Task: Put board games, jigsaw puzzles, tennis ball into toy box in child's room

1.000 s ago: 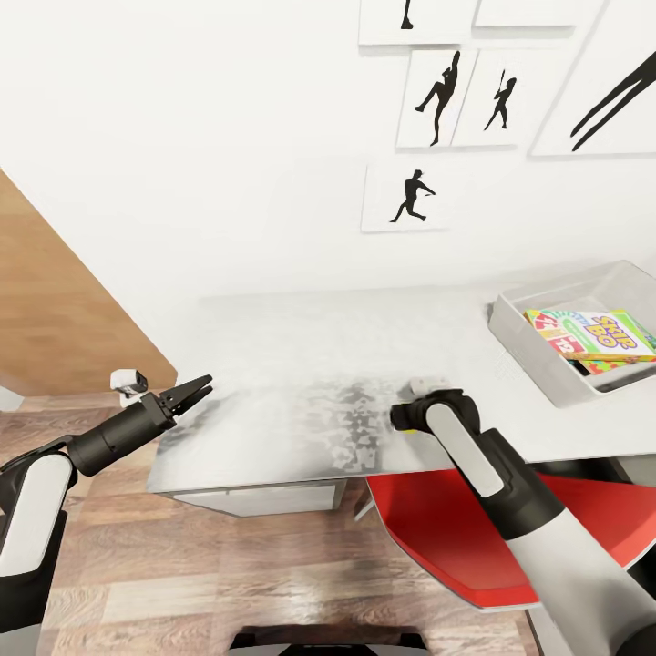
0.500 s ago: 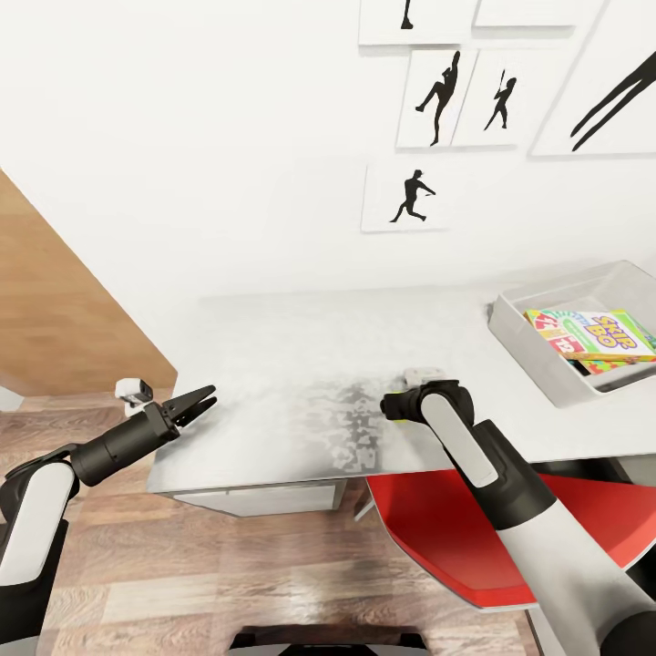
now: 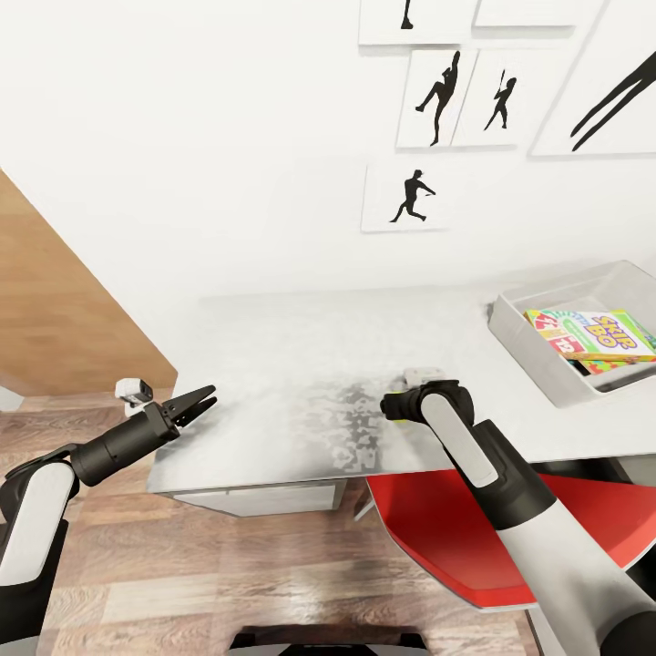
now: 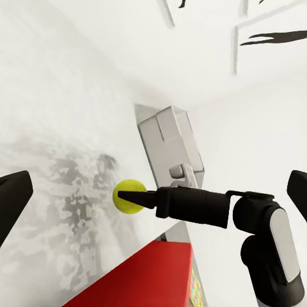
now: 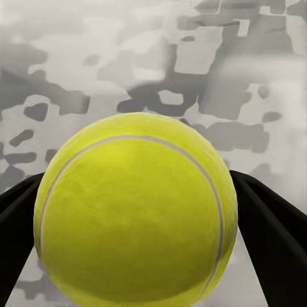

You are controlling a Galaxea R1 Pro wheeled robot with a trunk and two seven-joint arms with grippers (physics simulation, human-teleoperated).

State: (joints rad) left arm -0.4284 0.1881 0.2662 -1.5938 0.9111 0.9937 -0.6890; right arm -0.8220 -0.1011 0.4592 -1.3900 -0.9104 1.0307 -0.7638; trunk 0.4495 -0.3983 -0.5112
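Where the mottled grey desk [image 3: 301, 346] meets the white wall hung with black silhouette prints [image 3: 412, 196], the right pincer [image 3: 394, 406] is clamped on the yellow-green tennis ball [image 5: 135, 211], its dark fingers [image 5: 268, 224] pressing both sides just above the desk top. The ball is mostly hidden behind the wrist in the head view, only a sliver showing. The left pincer [image 3: 191, 398] hangs over the desk's near left corner with fingers wide open, holding nothing. The shallow grey toy box [image 3: 538, 360] stands well apart at the desk's right end, cut off by the frame, holding a colourful board game [image 3: 597, 339]. A red chair [image 3: 456, 538] sits beneath the desk edge.
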